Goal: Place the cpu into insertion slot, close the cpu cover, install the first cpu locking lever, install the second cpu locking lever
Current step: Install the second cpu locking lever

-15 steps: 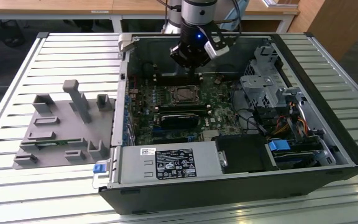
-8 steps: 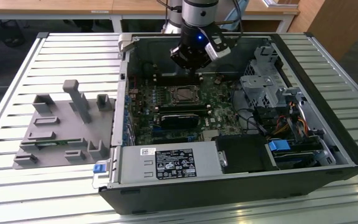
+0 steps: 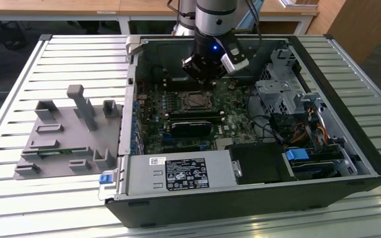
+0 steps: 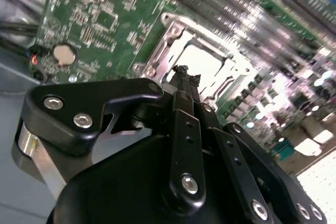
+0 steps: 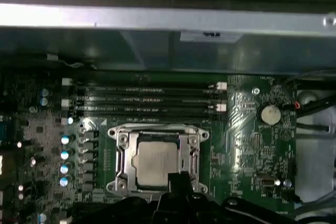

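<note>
Cpu [image 5: 156, 162], small flat silver-grey square chip: seated in insertion slot, framed by thin silver metal cpu cover [image 5: 121, 157] lying flat. Light, rigid, fragile; edges only. Black gripper [image 4: 185, 72]: fingertips pinched together, empty, at cover edge. Exterior view adds open computer case [image 3: 349, 144]; first wrist view, memory slots [image 5: 147, 99].

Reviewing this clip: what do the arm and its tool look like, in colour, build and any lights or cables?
In the exterior view the arm is a silver-grey cylinder with a black band, ending in a black wrist block with a small blue light and a pale grey box at its side. Black cables run beside it. In the second wrist view the tool is matte black, made of jointed link bars with silver screw heads.
</note>
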